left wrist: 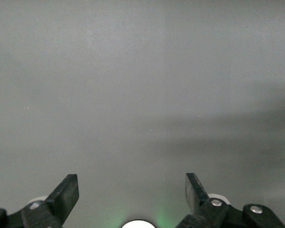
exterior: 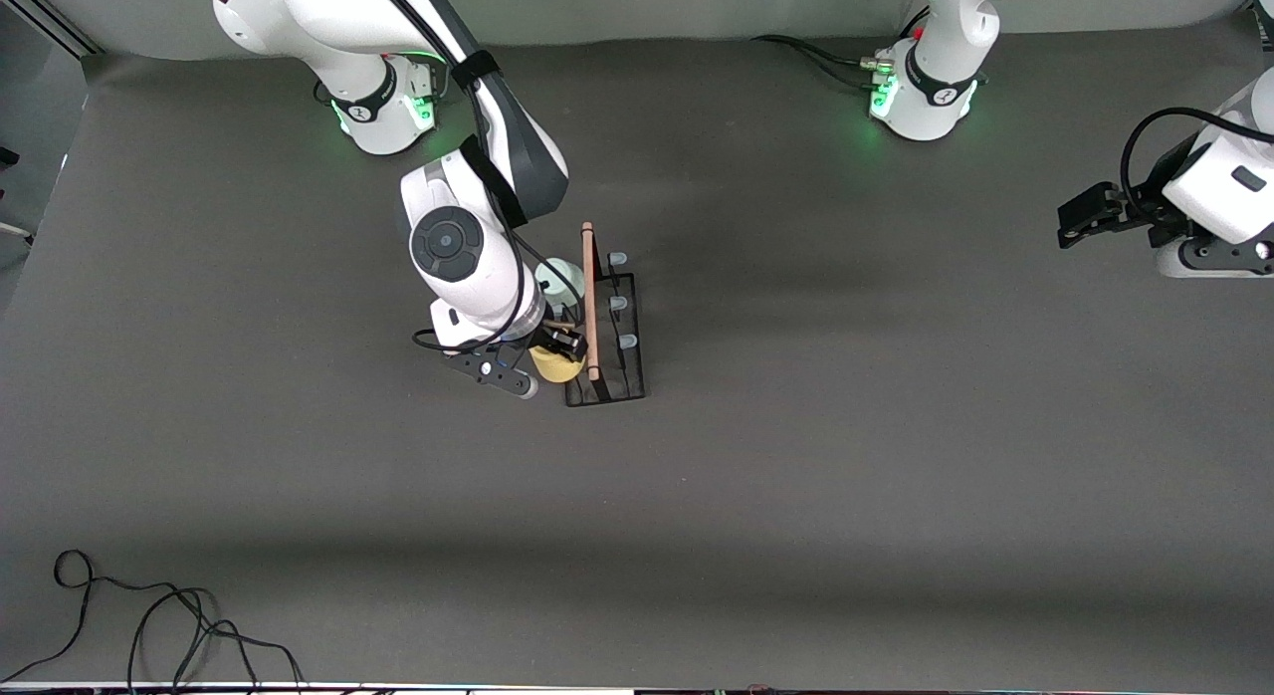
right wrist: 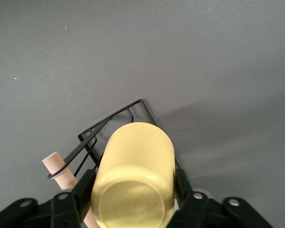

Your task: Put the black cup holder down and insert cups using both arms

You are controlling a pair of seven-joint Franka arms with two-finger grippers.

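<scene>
The black cup holder (exterior: 619, 380) stands mid-table, its wooden rod handle (exterior: 590, 302) on top and pale blue prong tips (exterior: 617, 304) free on the side toward the left arm's end. A yellow cup (exterior: 553, 364) sits upside down at the rack's end nearest the front camera, on the side toward the right arm's end. My right gripper (exterior: 559, 345) is opening around it. In the right wrist view the yellow cup (right wrist: 133, 175) fills the span of the gripper (right wrist: 133, 184), with the black wire (right wrist: 128, 111) under it. A mint cup (exterior: 559, 280) rests on the rack farther back. My left gripper (exterior: 1080, 217) waits open over the table's left-arm end, and in its wrist view the left gripper (left wrist: 132, 183) holds nothing.
A loose black cable (exterior: 149, 615) lies at the table's near corner on the right arm's end. The right arm's forearm (exterior: 463, 257) hangs over the rack's side. Green-lit bases (exterior: 921, 103) stand along the back edge.
</scene>
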